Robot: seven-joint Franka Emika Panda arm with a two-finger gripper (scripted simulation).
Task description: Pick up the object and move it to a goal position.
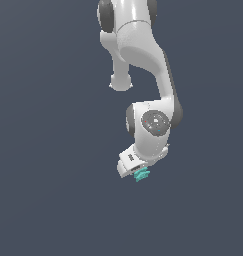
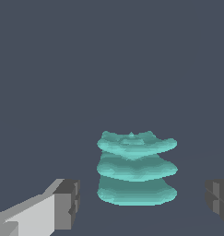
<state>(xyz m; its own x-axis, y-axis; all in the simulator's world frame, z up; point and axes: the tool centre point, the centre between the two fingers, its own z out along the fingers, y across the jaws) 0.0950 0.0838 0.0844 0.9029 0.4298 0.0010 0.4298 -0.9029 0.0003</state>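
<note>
The gripper is spread wide and grasps nothing: in the wrist view one grey fingertip stands on each side of the object, with a clear gap to it on both sides. The object is a teal lump of three wavy layers, stacked upright on the dark ground. It lies between the jaws, though a little ahead of the pads. In the exterior view, the object peeks out just under the white hand. Probably the hand must go a little deeper before closing, so that the pads meet the middle layers
</note>
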